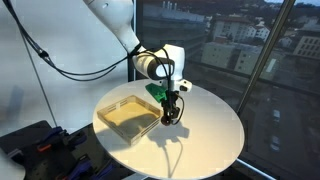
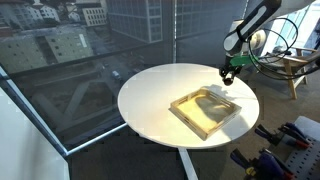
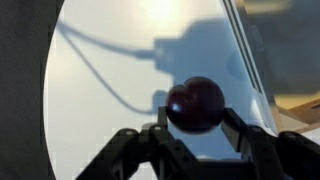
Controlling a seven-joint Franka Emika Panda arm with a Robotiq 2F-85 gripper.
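One hand (image 3: 197, 127) clasping one dark red ball (image 3: 195, 105); one square wooden tray (image 1: 128, 113) beside; round white desk (image 1: 205, 135), city windows (image 1: 250, 40).

Your gripper (image 1: 171, 116) hangs over the table (image 1: 215, 130) with the ball (image 3: 195, 105) clamped between its fingers (image 3: 238, 128). The tray (image 1: 126, 114) lies on the table just beside the gripper, to its right in the wrist view. The ball sits outside the tray, over bare tabletop. It does not touch the table.
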